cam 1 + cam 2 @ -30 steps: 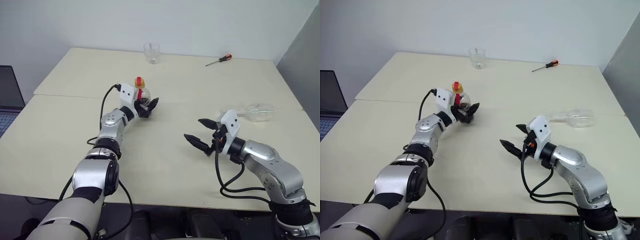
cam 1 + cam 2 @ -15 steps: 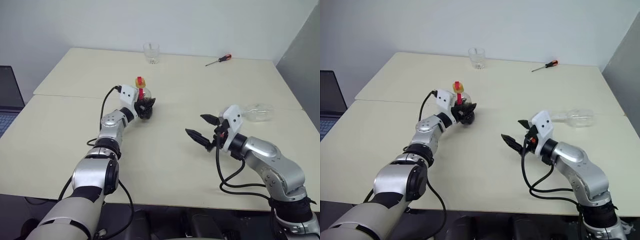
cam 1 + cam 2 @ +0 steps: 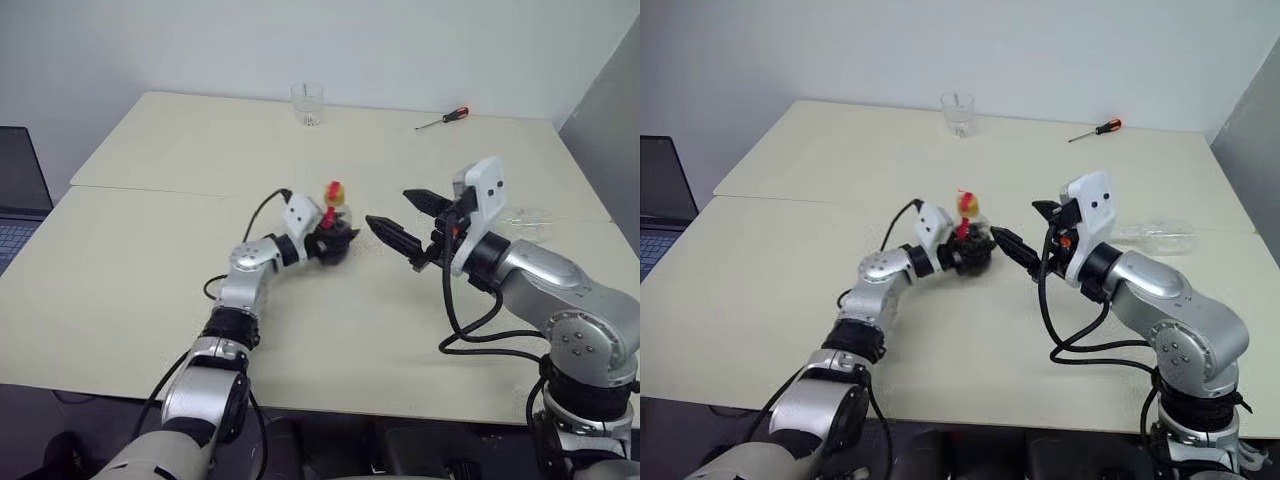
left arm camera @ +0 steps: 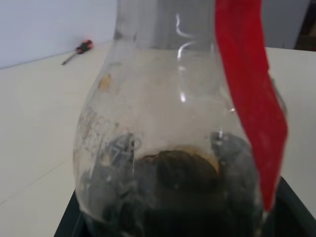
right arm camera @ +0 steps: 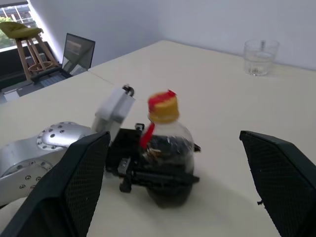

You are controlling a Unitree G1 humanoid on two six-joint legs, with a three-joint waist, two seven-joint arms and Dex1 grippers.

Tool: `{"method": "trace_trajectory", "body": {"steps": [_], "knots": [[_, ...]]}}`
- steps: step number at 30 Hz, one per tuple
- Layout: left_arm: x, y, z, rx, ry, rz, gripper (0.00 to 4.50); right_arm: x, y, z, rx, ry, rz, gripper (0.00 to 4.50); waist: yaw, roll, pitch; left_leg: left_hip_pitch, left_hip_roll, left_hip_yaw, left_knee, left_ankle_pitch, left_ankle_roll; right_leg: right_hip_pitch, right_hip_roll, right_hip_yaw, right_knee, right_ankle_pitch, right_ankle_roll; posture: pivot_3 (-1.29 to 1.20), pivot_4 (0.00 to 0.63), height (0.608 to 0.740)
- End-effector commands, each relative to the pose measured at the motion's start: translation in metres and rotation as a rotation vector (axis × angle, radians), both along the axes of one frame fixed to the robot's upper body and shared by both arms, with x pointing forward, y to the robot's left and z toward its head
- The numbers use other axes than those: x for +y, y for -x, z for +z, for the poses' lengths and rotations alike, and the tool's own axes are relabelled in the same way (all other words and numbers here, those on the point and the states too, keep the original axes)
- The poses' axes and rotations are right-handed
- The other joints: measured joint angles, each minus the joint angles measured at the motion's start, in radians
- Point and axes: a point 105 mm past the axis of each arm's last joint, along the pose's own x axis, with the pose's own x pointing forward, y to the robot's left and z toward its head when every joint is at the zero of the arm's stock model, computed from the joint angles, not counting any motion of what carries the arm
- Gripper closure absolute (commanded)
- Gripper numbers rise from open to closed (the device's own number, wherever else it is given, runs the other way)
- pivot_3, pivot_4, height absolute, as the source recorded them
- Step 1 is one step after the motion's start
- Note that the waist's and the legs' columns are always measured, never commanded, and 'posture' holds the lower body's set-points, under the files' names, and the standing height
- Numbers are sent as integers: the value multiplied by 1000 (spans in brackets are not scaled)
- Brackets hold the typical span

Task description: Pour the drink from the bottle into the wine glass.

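Observation:
The bottle (image 3: 336, 222) stands upright near the table's middle, with a yellow cap and a red label strip. A little dark drink (image 4: 173, 192) sits in its bulbous bottom. My left gripper (image 3: 335, 245) is shut on the bottle's lower body, coming in from the left. Just to the right of the bottle, my right gripper (image 3: 390, 208) is open and raised above the table, pointing at the bottle without touching it. Its wide-spread fingers (image 5: 79, 177) frame the bottle (image 5: 165, 143) in the right wrist view. The wine glass (image 3: 1155, 237) lies on its side at the right, partly behind my right arm.
A short clear tumbler (image 3: 308, 103) stands at the table's far edge. A red-handled screwdriver (image 3: 441, 119) lies to its right. A laptop (image 3: 15, 200) sits off the table's left side. A seam (image 3: 150, 190) runs across the tabletop.
My left gripper shut on the bottle and carried it right and nearer, toward the table's middle. My right gripper rose and now points at the bottle, still open.

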Motion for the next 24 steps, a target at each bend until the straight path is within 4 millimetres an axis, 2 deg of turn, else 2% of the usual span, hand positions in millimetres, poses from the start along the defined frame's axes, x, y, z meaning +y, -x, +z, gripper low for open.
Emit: {"method": "trace_trajectory", "body": {"steps": [1, 5, 11, 24], "knots": [[-21, 17, 21, -45, -17, -123, 2319, 5, 11, 11, -37, -5, 32, 0, -1, 0, 0, 0, 0, 0, 1, 0, 0, 0, 0, 0, 2, 0, 0, 0, 150, 740], [-26, 30, 23, -18, -30, -197, 2429, 0, 7, 8, -29, 12, -28, 0, -3, 0, 0, 0, 0, -2, 6, 0, 0, 0, 0, 0, 7, -1, 2, 0, 150, 740], [-33, 30, 22, -53, -68, -208, 2550, -14, -1, -8, 30, -3, -137, 0, -4, 0, 0, 0, -1, -5, 7, 1, 3, 0, 0, 1, 8, -3, 4, 0, 150, 740], [-47, 39, 20, -55, -71, -270, 2626, 1, -2, -5, 62, -136, -143, 0, -4, 0, 0, -2, -1, -16, 6, 1, 3, 0, 1, 0, 8, -3, 4, 0, 150, 740]]}}
